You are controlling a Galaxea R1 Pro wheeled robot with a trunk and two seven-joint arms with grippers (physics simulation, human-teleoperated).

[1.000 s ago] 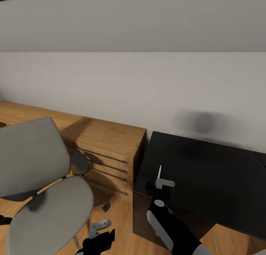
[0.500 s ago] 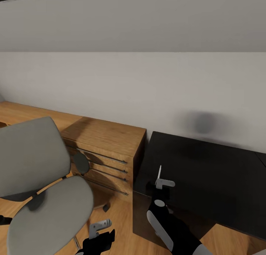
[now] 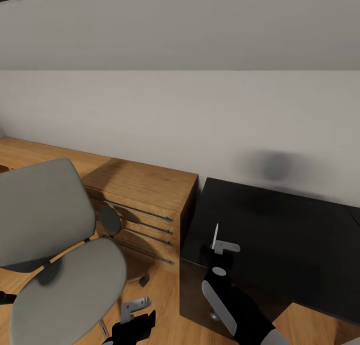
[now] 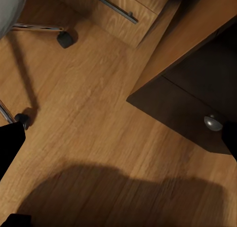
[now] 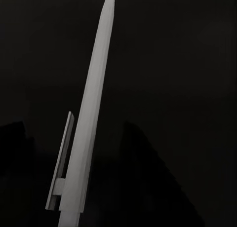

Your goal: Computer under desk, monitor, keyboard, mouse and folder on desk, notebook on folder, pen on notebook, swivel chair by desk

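Currently right gripper [image 3: 218, 245] open around pen [image 3: 215, 236], pen lying flat, lower centre of head view, on black desk [image 3: 280, 230]. Left gripper [image 3: 134, 307] at bottom left beside swivel chair [image 3: 55, 255]; jaw state cannot tell. Wooden cabinet [image 3: 145, 205] left of desk.

Right end effector [image 3: 218, 245] raised forward, left end effector [image 3: 134, 307] low

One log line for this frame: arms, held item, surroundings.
right gripper: open, pen lying on desk | left gripper: low, empty, above floor | swivel chair: seat bare, left of desk
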